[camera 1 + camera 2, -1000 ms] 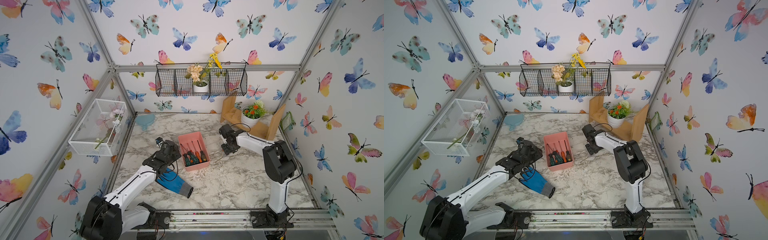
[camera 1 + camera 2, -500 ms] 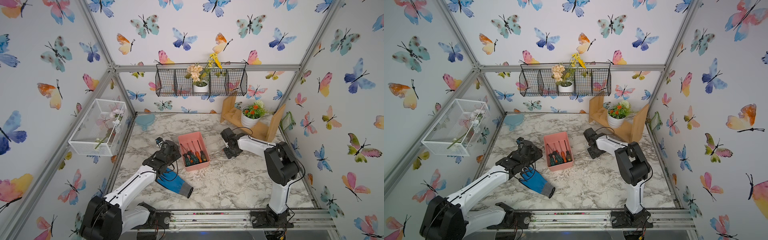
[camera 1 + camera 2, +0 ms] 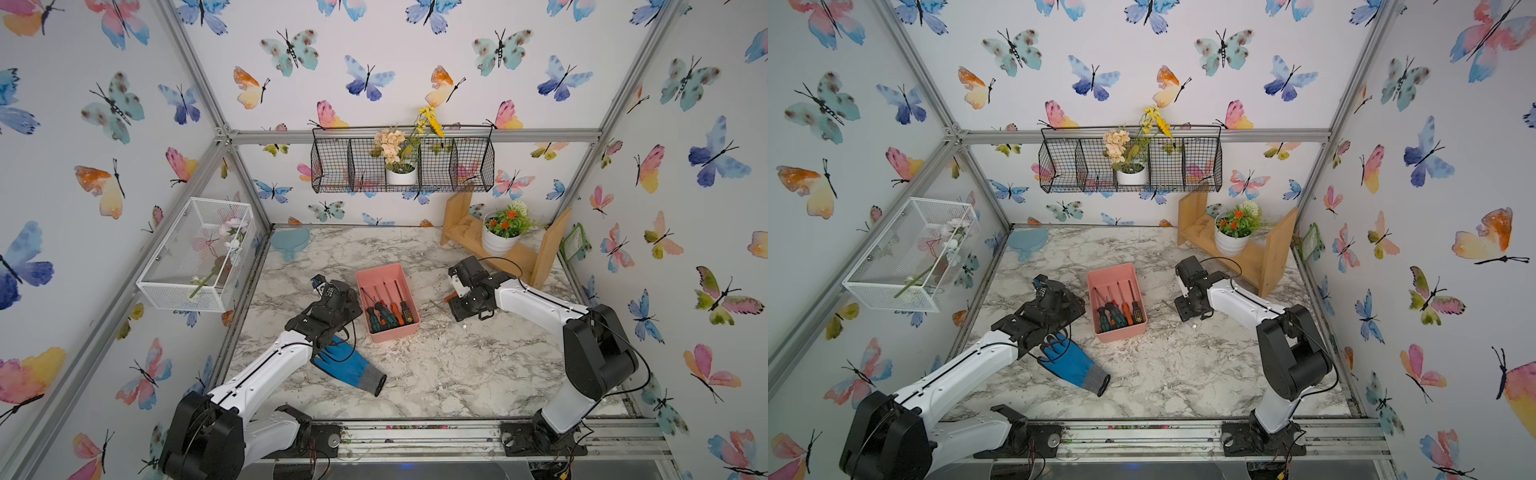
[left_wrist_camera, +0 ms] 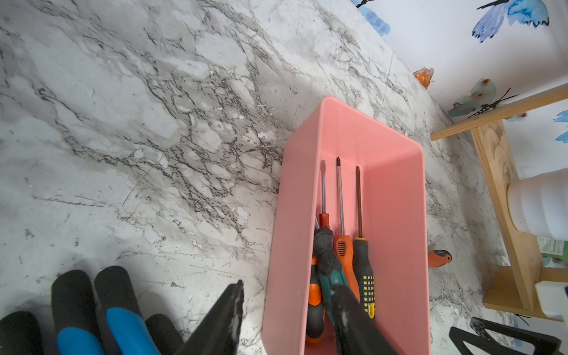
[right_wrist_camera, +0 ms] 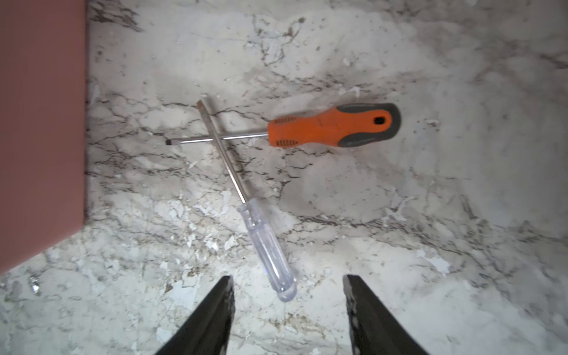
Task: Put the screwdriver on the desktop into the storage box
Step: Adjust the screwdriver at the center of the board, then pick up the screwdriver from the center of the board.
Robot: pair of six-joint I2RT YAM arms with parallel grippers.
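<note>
Hovering low over the desktop [image 3: 457, 374], the right gripper [image 5: 287, 277] has its two fingers apart. The rounded end of a clear-handled screwdriver [image 5: 267, 242] lies in the gap between them, and in the right wrist view no finger touches it. This screwdriver lies flat on the marble, and its shaft crosses the shaft of an orange-handled screwdriver [image 5: 332, 124], so the two make an X. Both lie on the desktop near the storage box [image 3: 397, 332], on its right side, not inside it. In both top views the box stands about in the middle of the desktop and holds five other screwdrivers [image 3: 388, 309], side by side. The left gripper [image 4: 289, 285] is also spread apart: both fingers are outside the long wall of the box, in the air to its left. A blue glove [image 3: 349, 368] lies flat beside the left arm.
</note>
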